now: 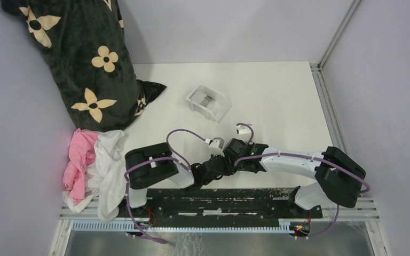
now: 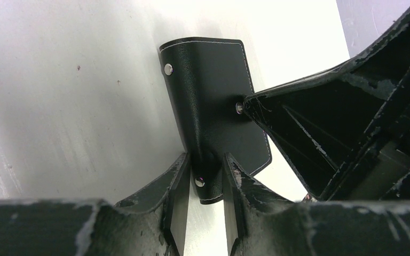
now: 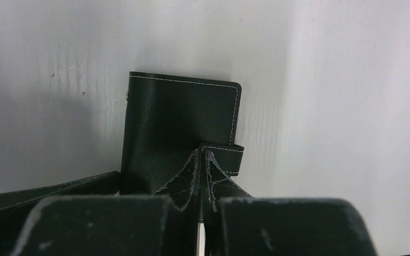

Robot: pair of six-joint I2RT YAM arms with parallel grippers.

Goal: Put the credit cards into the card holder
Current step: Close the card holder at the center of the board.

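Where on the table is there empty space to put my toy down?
The biggest bare patch of table lies between the tray and the right wall. A smaller one is behind the tray. It is crowded at the front middle, where the left pincer and right pincer meet at the holder, and on the left by the pillow and clothes.

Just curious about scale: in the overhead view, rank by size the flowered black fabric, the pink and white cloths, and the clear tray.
Largest: flowered black fabric.
Then: pink and white cloths.
Smallest: clear tray.
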